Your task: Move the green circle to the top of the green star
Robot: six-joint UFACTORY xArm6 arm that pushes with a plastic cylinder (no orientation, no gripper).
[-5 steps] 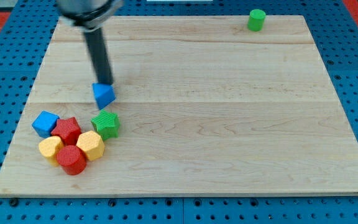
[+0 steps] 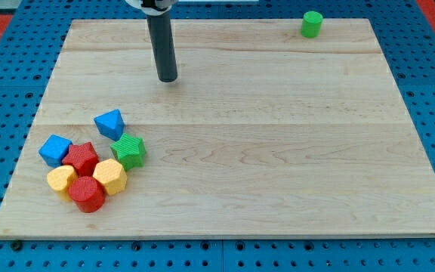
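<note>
The green circle (image 2: 312, 24) is a short green cylinder standing at the view's top right edge of the wooden board (image 2: 278, 151). The green star (image 2: 130, 150) lies at the lower left, in a cluster of blocks. My tip (image 2: 168, 78) is the lower end of the dark rod, on the board in the upper left-middle. It touches no block. It is well up and right of the green star and far left of the green circle.
A blue triangle (image 2: 109, 123) lies just up-left of the green star. A blue cube (image 2: 54, 149), a red star (image 2: 81, 159), a yellow block (image 2: 61, 180), a yellow hexagon (image 2: 109, 176) and a red cylinder (image 2: 87, 194) crowd the star's left and bottom.
My tip has moved up and to the right, away from the blue triangle. The blue triangle now lies slightly lower and further left, closer to the green star.
</note>
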